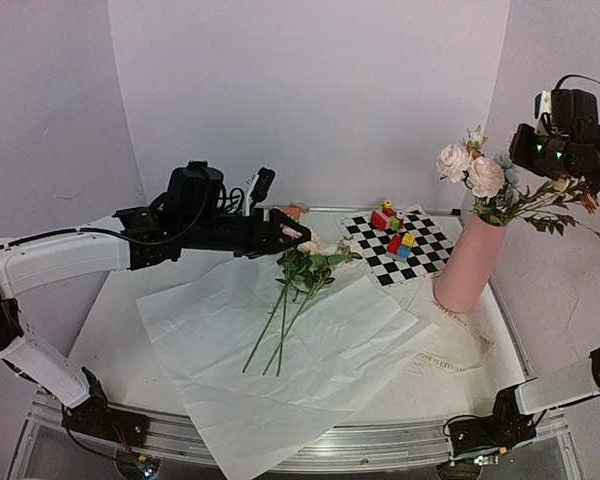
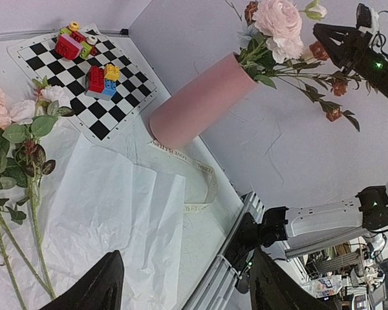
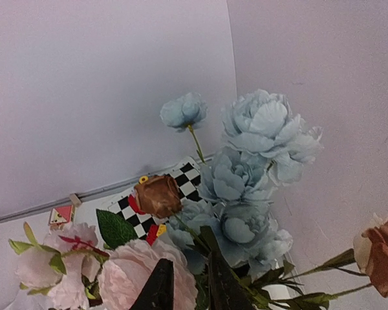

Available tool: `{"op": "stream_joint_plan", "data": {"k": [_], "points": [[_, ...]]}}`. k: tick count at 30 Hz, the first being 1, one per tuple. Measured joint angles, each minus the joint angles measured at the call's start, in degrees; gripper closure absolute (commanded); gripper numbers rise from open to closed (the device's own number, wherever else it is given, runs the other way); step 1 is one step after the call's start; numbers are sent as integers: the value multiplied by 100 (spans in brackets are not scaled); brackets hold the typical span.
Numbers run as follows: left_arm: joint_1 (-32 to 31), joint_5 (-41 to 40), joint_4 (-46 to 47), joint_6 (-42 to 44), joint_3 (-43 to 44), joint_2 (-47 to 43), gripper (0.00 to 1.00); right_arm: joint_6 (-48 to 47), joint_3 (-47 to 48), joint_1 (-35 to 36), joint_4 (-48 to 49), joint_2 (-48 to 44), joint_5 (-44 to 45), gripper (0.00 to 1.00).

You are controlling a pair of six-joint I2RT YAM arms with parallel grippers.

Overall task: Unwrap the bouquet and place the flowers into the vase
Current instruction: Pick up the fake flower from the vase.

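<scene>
top view: the left hand (image 1: 298,236) hangs low over the far part of the paper sheet (image 1: 360,340). its fingertips are just beside the heads of the loose flowers (image 1: 302,268), which lie flat on the sheet. their long axis runs from these heads toward the near edge of the counter (image 1: 110,295), leaning a little to the left, so the stems point away from the hand and toward the arm bases. the vase (image 1: 468,265) stands upright at the right, well apart from these stems, and some blooms (image 1: 470,170) are already in it. the right hand (image 1: 555,165) is high beside the vase mouth, among the leafy branches. so the left hand is clearly the nearer one to the loose flowers.

left wrist view: the fingers (image 2: 97,290) of the left hand (image 2: 184,281) stand wide apart and nothing is between them. the loose flowers (image 2: 26,161) are at the left edge, outside the gap, with the stems running alongside one finger. the vase (image 2: 197,103) is beyond the paper sheet (image 2: 116,206). the right hand (image 2: 330,44) reaches the branches at the vase mouth; whether it grips one i cannot tell.

right wrist view: the fingers of the right hand (image 3: 193,290) are near to each other at the bottom, and leaves and blooms (image 3: 136,278) crowd around them. i cannot tell if a stem is pinched there.

i judge that the next pick belongs to the left hand. it should slide along the stem axis toward the near edge and close across the stems below the leaves.
</scene>
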Motion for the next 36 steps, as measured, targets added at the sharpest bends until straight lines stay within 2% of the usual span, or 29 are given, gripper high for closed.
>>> {"op": "stream_joint_plan", "data": {"k": [7,14,36], "points": [[2,57,-1,117,216,263,32,-120,864,-142,-1085,547,47,77],[2,157,-4,143,306,447,32,-540,1439,-269,-1729,1245,-101,72],[31,421,-6,184,483,733,32,-866,1463,-284,-2082,1477,32,74]]}}
